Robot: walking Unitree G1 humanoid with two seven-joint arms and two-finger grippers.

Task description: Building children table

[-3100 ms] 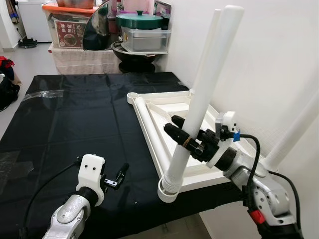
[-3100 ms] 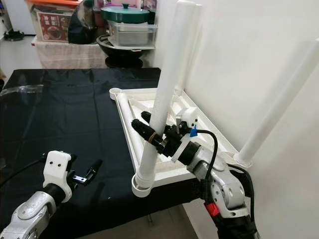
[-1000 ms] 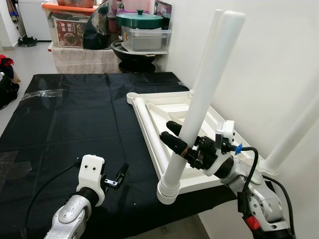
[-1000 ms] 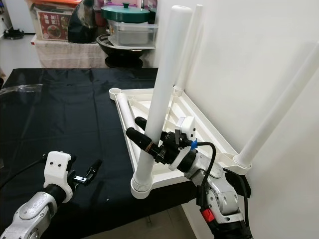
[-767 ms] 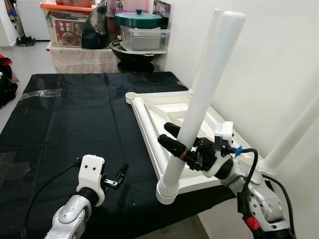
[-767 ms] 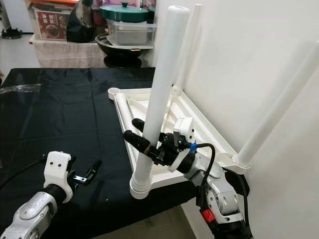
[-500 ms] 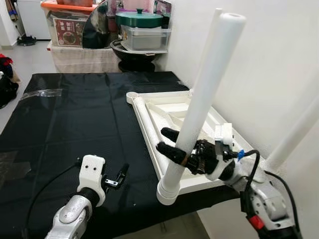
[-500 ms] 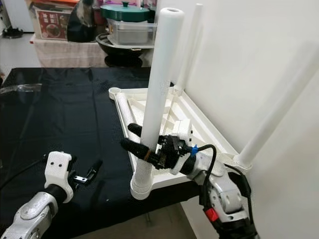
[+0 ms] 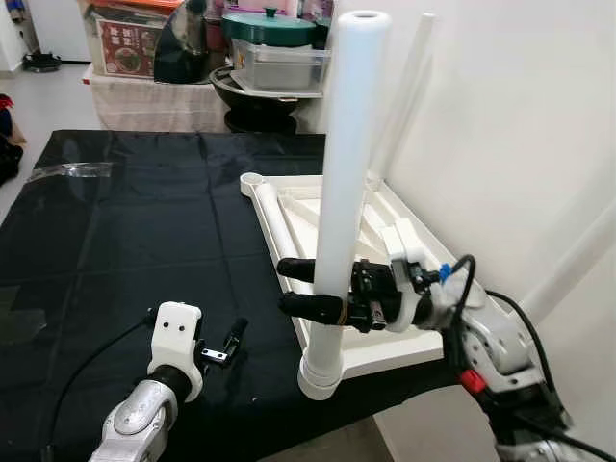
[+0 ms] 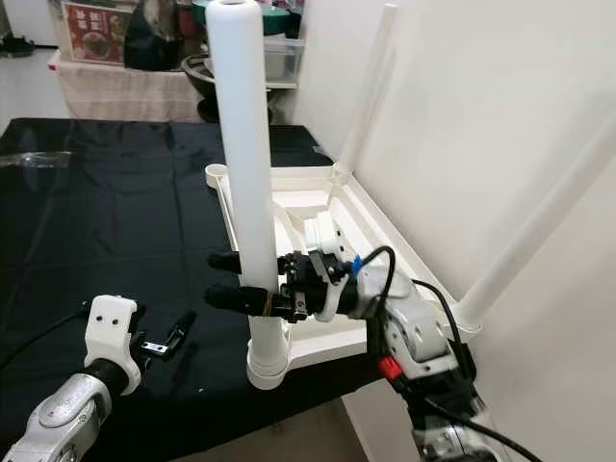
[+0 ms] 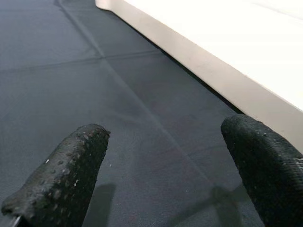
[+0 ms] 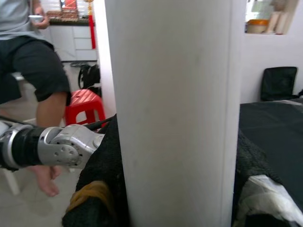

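An upturned white children's table top (image 9: 385, 352) lies on the black cloth (image 9: 144, 231), at the table's right side. A white leg (image 9: 345, 164) stands upright in its near corner socket (image 9: 318, 372). My right gripper (image 9: 289, 286) is shut on this leg low down, one black finger on each side; in the right wrist view the leg (image 12: 175, 109) sits between the fingers. Two more legs stand at the far corner (image 9: 409, 77) and the right corner (image 9: 573, 255). A further leg (image 9: 274, 214) lies inside the top. My left gripper (image 9: 225, 344) hovers open over the cloth, left of the socket.
A white wall runs close along the right. Behind the table stand storage boxes, a dark bowl and a green-lidded pot (image 9: 269, 24). A clear plastic scrap (image 9: 67, 171) lies on the cloth. In the right wrist view a person (image 12: 33, 56) sits by a red stool (image 12: 83, 106).
The leg held by my right gripper has swung from leaning right to standing upright in the near socket. The gripper moved left with it. The left gripper stayed put.
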